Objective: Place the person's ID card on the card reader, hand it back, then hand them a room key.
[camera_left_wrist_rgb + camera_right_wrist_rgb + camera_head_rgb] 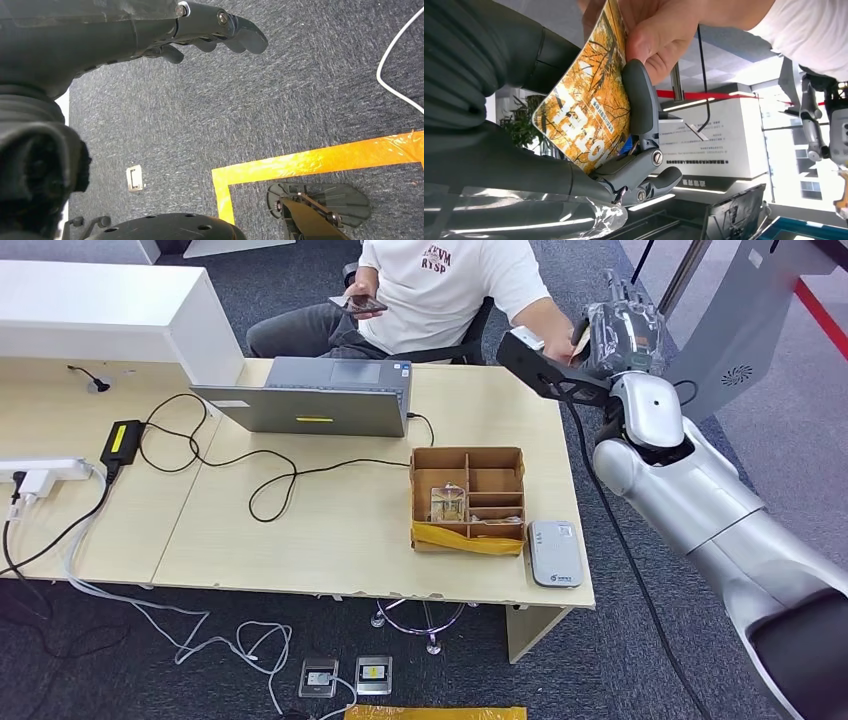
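Note:
My right hand (620, 335) is raised beyond the table's far right corner, toward the seated person (440, 280). In the right wrist view it pinches an orange room key card (584, 110), printed with autumn leaves and white letters, between thumb and fingers (641, 105). The person's hand (659, 35) grips the card's other end, so both of us hold it. The white card reader (555, 552) lies on the table's near right corner with nothing on it. My left hand (210, 32) hangs over the carpet, fingers loosely apart and holding nothing.
A cardboard divider box (467, 500) stands beside the reader. A grey laptop (310, 400) sits mid-table with black cables, a power brick (123, 442) and a white power strip (40, 472) to its left. The person holds a phone (362, 305) in the other hand.

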Controlling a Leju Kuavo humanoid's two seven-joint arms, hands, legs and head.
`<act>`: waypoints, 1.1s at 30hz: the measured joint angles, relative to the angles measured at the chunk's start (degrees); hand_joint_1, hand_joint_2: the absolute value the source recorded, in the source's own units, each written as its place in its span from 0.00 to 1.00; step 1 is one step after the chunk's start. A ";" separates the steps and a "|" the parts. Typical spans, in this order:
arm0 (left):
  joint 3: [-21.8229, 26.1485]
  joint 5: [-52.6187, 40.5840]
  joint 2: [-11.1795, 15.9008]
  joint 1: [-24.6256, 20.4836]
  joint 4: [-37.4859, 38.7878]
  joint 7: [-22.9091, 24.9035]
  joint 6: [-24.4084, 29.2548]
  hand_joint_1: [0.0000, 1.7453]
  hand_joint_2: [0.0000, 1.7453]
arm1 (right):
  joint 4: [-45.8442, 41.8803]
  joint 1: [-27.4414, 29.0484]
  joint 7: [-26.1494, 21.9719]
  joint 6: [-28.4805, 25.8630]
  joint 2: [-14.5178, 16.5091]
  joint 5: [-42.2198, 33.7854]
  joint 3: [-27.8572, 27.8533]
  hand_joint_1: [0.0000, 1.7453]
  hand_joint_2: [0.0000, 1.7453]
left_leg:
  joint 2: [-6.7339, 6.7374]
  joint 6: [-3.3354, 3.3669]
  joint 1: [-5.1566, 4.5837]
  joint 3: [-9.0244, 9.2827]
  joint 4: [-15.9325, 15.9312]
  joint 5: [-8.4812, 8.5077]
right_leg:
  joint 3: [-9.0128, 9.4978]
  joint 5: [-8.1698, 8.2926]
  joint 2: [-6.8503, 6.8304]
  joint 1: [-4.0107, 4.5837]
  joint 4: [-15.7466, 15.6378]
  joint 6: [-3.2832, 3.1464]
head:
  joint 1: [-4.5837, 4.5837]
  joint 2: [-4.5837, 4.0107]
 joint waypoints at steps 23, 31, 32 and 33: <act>0.01 -1.28 0.26 0.14 0.00 1.49 -0.55 0.00 0.00 | 15.04 0.77 -5.55 -10.33 5.50 -3.83 3.41 0.00 1.00 | 0.14 -0.01 0.02 0.03 0.01 0.00 | -0.08 0.00 0.10 0.03 -0.03 -0.01 | 0.00 0.01; 0.26 0.67 0.28 1.25 0.03 -0.51 0.05 0.00 0.00 | -2.81 11.47 -12.86 -12.13 1.55 -16.73 -2.46 0.00 1.00 | 0.17 -0.05 0.04 0.12 0.01 -0.05 | -0.03 -0.01 0.16 0.07 -0.04 -0.02 | 0.02 0.00; 0.31 0.80 0.31 1.40 0.05 -0.66 0.05 0.00 0.00 | -5.82 13.29 -13.00 -11.75 0.86 -16.95 -2.87 0.00 1.00 | 0.18 -0.06 0.04 0.12 0.01 -0.06 | -0.03 -0.01 0.16 0.07 -0.04 -0.02 | 0.01 0.00; 0.34 0.85 0.33 1.54 0.08 -0.75 0.05 0.00 0.00 | -8.34 14.77 -13.07 -11.56 0.27 -17.00 -3.27 0.00 1.00 | 0.19 -0.06 0.04 0.11 0.01 -0.06 | -0.04 -0.01 0.17 0.06 -0.04 -0.02 | 0.00 0.00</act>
